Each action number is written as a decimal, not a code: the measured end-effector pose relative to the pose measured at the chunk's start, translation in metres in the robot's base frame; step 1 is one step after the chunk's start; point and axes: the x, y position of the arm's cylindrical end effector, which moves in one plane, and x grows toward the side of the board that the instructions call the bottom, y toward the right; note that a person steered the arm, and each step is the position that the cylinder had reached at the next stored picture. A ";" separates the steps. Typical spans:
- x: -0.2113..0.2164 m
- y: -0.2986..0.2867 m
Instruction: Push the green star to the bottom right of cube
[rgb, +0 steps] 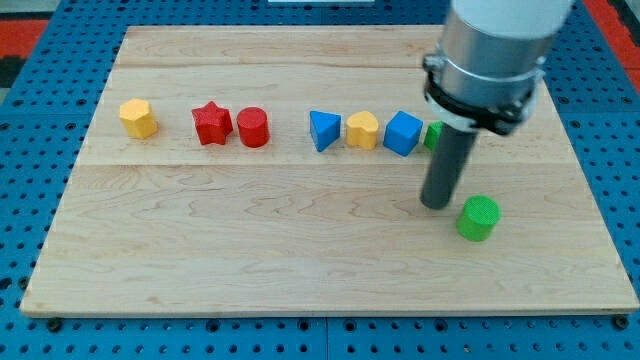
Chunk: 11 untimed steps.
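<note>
Jaws do not exist on this arm: it ends in a straight dark rod whose tip (436, 204) rests on the pale wooden board (300, 260), just left of a green ribbed cylinder (478, 218). Behind the rod, a green block (433, 135), its shape mostly hidden, sits just to the right of the blue cube (403, 133). Leftward along the same row stand a yellow block (362, 130), a blue triangular block (323, 131), a red cylinder (253, 127), a red star (211, 123) and, well apart, another yellow block (138, 118).
</note>
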 end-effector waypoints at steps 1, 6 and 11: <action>0.006 0.038; -0.080 0.041; -0.049 -0.049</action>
